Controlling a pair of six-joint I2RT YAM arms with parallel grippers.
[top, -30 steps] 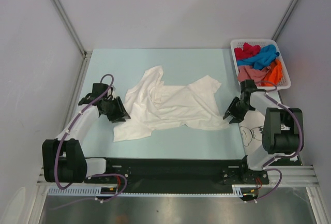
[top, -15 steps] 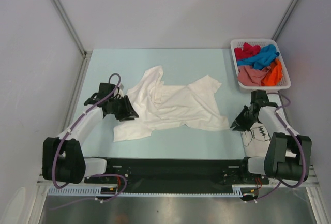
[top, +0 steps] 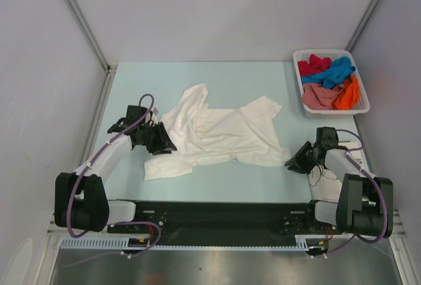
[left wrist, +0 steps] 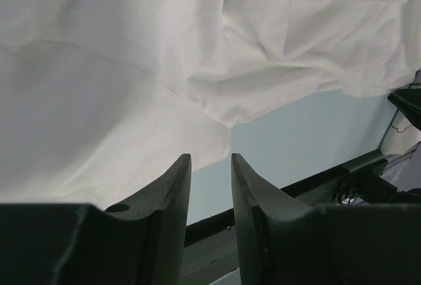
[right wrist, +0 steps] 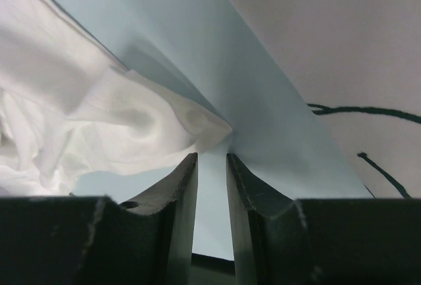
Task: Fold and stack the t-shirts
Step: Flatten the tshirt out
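Top view: plain white t-shirt [top: 220,133] lies crumpled and spread at the middle of the pale blue table [top: 250,81]. The left gripper [top: 168,147] is held up above the shirt's 8 o'clock edge, tips clear of the cloth. The right gripper [top: 289,164] is low at the shirt's 4 o'clock corner. The printed white t-shirt [top: 322,176] lies flat under the right arm, at the table's 4 o'clock. The basket [top: 363,104] sits at the table's 2 o'clock and holds the red t-shirt [top: 312,66], blue t-shirt [top: 337,71], pink t-shirt [top: 319,94] and orange t-shirt [top: 348,94], all bunched.

Left wrist: left gripper [left wrist: 210,158] has its fingers a narrow gap apart with bare table showing between them. The plain white t-shirt [left wrist: 131,68] fills 9 to 2 o'clock, its edge just past the tips.

Right wrist: right gripper [right wrist: 211,156] has its fingers a narrow gap apart, nothing between them. A corner of the plain white t-shirt [right wrist: 131,114] ends just off the tips at 12 o'clock. The printed white t-shirt [right wrist: 316,48] is at 2 o'clock, black lines showing.
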